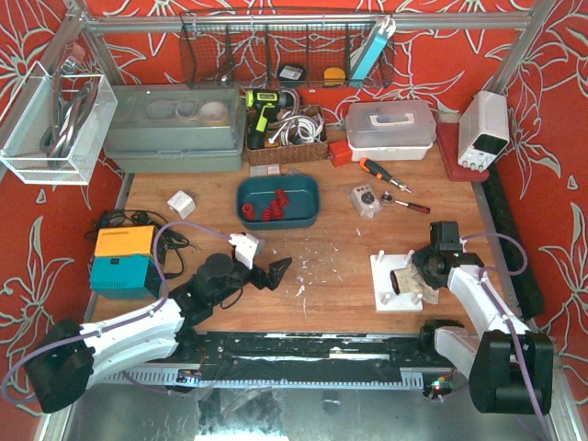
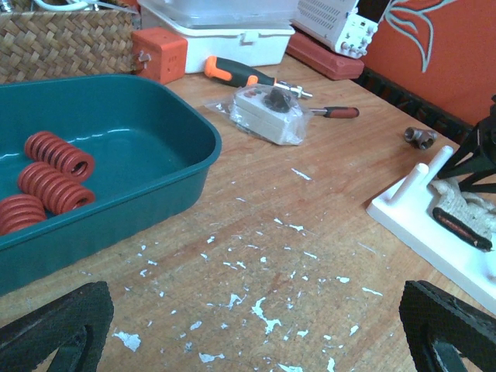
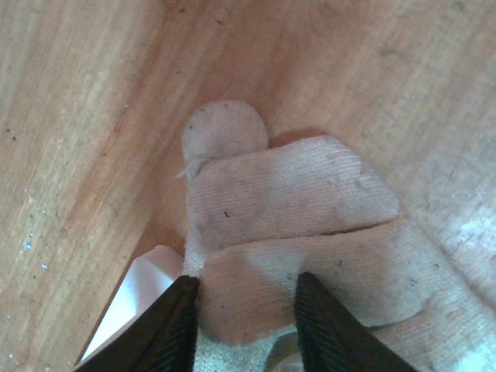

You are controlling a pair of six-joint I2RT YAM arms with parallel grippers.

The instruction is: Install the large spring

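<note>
Red springs [image 2: 56, 172] are all sitting in the teal tray [image 1: 308, 216], mid-table, toward the far side. Three show up in the left wrist cam, lying on their sides and bunched at the tray's left end. Can't tell which one's the large one tbh.

Left pincer [image 2: 248, 333] is wide apart w/ nothing in it. It hangs just over the table [image 1: 340, 243], near side of the tray, above a patch of white flecks.

Right pincer [image 3: 246, 291] is over on the right, at the white plate [image 2: 418, 225] w/ the upright pegs [image 2: 411, 184]. It's clamped on a beige knit glove [image 3: 294, 194], w/ a fold of the cloth bulging btwn the two black fingers [image 3: 174, 325]. From the left wrist cam the glove lies partly on the plate. There's also a dark strip w/ a reddish edge next to it, no idea what that is.

Springs and plate are well apart, nothing on the pegs.
</note>
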